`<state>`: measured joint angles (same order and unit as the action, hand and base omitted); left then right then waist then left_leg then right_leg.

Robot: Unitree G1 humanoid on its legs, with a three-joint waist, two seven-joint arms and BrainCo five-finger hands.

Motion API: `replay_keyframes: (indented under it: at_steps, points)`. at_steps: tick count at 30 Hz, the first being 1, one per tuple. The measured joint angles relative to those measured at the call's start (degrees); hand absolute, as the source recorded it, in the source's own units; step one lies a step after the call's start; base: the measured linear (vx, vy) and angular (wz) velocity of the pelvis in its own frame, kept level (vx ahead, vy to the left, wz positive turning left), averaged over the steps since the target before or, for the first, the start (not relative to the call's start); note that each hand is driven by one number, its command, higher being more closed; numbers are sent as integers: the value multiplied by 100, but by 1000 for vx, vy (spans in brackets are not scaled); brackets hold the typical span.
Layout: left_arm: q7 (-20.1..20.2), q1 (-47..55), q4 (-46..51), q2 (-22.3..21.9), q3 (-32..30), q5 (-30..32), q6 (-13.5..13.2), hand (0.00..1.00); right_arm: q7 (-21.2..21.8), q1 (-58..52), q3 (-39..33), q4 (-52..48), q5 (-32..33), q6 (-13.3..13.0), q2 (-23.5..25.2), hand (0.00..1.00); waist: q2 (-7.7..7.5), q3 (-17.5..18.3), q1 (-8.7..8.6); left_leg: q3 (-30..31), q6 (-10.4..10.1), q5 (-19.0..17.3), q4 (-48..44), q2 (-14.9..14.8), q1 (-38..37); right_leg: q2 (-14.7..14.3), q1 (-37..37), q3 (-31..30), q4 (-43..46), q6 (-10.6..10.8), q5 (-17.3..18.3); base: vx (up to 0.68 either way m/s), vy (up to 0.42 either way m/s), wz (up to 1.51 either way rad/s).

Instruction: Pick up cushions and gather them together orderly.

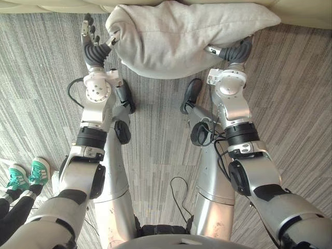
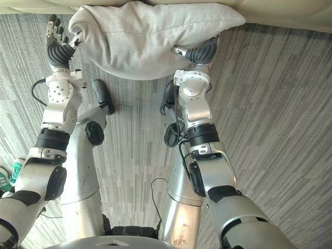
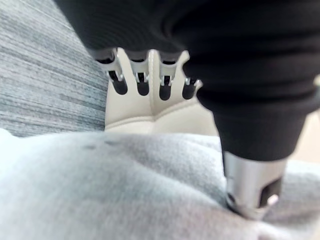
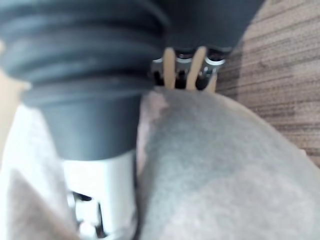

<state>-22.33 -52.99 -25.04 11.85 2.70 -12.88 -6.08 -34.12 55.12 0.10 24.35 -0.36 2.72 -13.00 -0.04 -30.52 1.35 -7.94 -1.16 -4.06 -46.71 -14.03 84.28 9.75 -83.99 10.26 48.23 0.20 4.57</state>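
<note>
Plump grey fabric cushion was between the left hand, fingers straight, and the right hand, fingers hidden, grip not discernible.

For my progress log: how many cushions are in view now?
1: a grey cushion, between the left hand and the right hand, beside the cream sofa edge. Others may lie outside the views.

The cushion lies crosswise ahead of the robot, above the carpet, with the front edge of the sofa just behind it. The left hand is at the cushion's left end, thumb touching it. The right hand reaches under its right part. A person's shoes stand on the carpet at the robot's near left.
</note>
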Motion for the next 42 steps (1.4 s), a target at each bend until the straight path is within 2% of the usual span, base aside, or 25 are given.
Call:
replay_keyframes:
  at_steps: [6,14,19,26,30,32,36,39,40,41,42]
  points:
    - [-98,-83,216,-21,272,309,47,100,-37,-3,10,-344,-60,84,7,100,3,7,-90,77,-66,130,182,0,1,-18,0,118,-105,-57,0,-40,-36,4]
    - [-127,5,215,16,283,304,173,100,-21,-186,14,-710,-53,143,104,100,5,10,-100,138,-126,216,302,-51,-194,-124,251,172,-292,-122,-60,-24,-25,-3]
    - [-128,232,268,12,178,296,229,100,-6,-561,-5,-1192,0,142,304,100,2,18,-119,125,-150,232,444,-74,-606,-211,677,178,-515,-199,-165,2,-31,-5]
    - [-129,647,959,-135,45,177,232,100,71,-1042,-30,-1635,10,106,623,100,2,55,-150,92,-193,206,616,-100,-1310,-276,1392,198,-741,-197,-166,2,-48,-2]
    - [-198,1252,1530,-448,-35,172,209,100,124,-1613,-27,-2093,13,-14,922,100,-6,199,-143,63,-215,102,691,-118,-1980,-303,2108,268,-883,-164,-122,11,-47,1]
    - [-252,1896,1812,-774,-7,168,121,100,165,-2196,44,-2192,11,-289,1049,100,-15,990,-150,52,-227,-48,703,-113,-1923,-302,2074,260,-935,-83,12,14,-20,0]
    - [-257,2706,2463,-974,164,83,16,100,420,-3195,254,-2795,63,-657,1075,100,-24,1011,-133,40,-254,-221,695,-101,-2892,-302,3090,267,-1037,-12,149,89,-16,5]
    - [-199,3619,3058,-977,400,76,-135,100,872,-4406,402,-3115,234,-917,1148,100,-28,1108,-139,-9,-271,-475,742,-85,-3778,-308,4031,275,-1268,110,274,97,23,0]
    - [-169,3751,3087,-976,445,76,-138,100,937,-4598,402,-3120,269,-919,1180,100,-35,1126,-135,-18,-267,-498,784,-75,-3948,-309,4211,275,-1324,128,285,145,45,6]
    - [-30,4144,3143,-978,511,73,-142,100,1154,-5114,430,-3127,423,-919,1279,100,-59,1187,-138,-83,-268,-554,921,-47,-4463,-308,4723,274,-1510,144,292,161,39,2]
    - [50,4621,3224,-973,542,72,-143,100,1302,-5624,539,-3147,517,-919,1304,100,-112,1466,-143,-167,-254,-593,1063,-36,-4806,-309,5040,274,-1680,141,276,219,50,0]
